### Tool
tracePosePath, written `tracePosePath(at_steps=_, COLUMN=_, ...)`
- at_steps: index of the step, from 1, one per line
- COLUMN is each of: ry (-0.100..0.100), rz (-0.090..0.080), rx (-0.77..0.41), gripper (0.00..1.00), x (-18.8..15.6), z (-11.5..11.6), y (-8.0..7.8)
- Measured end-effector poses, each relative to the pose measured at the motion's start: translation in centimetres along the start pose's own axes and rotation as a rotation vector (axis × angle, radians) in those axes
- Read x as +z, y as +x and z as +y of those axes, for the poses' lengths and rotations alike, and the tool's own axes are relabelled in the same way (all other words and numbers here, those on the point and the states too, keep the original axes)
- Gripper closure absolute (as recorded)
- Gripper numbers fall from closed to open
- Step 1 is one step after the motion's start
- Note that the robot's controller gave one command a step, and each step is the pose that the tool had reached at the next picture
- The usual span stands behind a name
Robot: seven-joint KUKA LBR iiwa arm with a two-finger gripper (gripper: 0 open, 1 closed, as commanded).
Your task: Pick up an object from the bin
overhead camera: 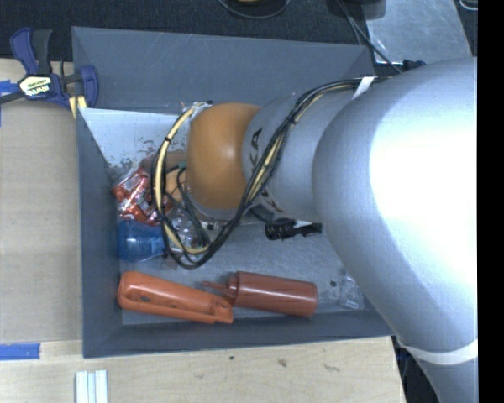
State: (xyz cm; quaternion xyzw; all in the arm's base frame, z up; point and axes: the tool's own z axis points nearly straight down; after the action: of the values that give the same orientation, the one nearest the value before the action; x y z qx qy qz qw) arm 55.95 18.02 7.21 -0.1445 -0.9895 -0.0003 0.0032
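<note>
— What is the bin (97,267) made of?
— Grey metal. It looks dull, not shiny, and the back wall is a bit scuffed.
— And the arm (386,191)?
— Smooth and silvery, with a soft shine. The orange cover (218,158) on it is smooth and glossy, like hard plastic.
— The cables (160,170)?
— Black and pale yellow, rubbery-looking.
— And the small things?
— The blue round thing (139,242) looks like shiny plastic. The red packet (134,193) is crinkly and shiny, like foil. The long orange tool (172,299) and the brown bottle-shaped thing (273,294) look like smooth plastic, a bit dull
</note>
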Motion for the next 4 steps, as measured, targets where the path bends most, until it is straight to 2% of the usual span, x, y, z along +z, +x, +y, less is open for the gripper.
tracePosePath(at_steps=4, ry=0.001, rz=0.001, rx=0.001, gripper=1.0, x=-1.8, z=-0.1, y=0.0)
